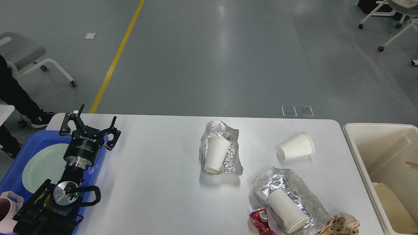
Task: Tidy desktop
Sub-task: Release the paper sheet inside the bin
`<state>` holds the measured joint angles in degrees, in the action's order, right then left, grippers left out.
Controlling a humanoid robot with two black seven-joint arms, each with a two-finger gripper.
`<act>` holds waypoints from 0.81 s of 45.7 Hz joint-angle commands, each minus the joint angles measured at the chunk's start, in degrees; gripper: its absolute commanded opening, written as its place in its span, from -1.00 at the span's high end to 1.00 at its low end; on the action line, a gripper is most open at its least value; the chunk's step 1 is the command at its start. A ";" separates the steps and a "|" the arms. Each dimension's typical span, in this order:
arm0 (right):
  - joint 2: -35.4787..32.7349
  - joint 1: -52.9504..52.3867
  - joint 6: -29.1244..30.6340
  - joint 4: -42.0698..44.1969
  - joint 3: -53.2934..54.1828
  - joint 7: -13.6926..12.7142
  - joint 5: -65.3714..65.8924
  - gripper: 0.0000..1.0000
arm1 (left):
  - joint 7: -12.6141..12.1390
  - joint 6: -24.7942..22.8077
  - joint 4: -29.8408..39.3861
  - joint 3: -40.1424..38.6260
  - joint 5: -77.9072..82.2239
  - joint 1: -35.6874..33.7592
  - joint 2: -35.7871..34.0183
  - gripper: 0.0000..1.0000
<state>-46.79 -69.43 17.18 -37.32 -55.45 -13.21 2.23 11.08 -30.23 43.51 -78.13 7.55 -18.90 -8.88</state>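
Note:
The white desktop [156, 173] fills the lower half of the head view. On it lie a white paper cup [215, 154] on crumpled foil [228, 140], a second cup [296, 146] on its side at the right, and another cup [287, 210] on foil [303, 192] near the front. A crushed red can [259, 220] and a crumpled brown paper wad [341, 224] sit at the front edge. My left gripper [88, 125] hovers open over the table's left end with nothing between its fingers. My right arm and gripper are out of view.
A blue tray [13, 160] at the left holds a pale green plate [42, 166] and a mug [8, 212]. A cream bin [369, 153] stands off the right end with brown paper [392, 202] inside. Chairs stand on the floor behind.

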 commanded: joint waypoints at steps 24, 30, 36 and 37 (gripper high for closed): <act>26.67 37.34 -12.70 33.19 10.62 0.02 -0.56 1.00 | 0.08 0.00 0.00 0.00 0.01 -0.09 0.00 -0.99; 26.67 37.35 -12.61 33.10 10.53 -0.06 -0.56 1.00 | 0.00 0.00 0.00 0.00 0.01 -0.09 0.00 -0.99; 26.58 37.35 -13.84 33.01 10.18 0.02 -0.56 0.56 | 0.00 0.00 0.00 0.00 0.01 -0.09 0.00 -0.99; 26.49 37.26 -14.54 32.93 10.18 0.02 -0.56 0.13 | 0.00 0.00 0.00 0.00 0.01 -0.09 0.00 -0.99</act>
<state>-20.14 -32.08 4.28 -4.21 -45.05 -13.26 1.66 11.11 -30.23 43.51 -78.13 7.59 -18.99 -8.88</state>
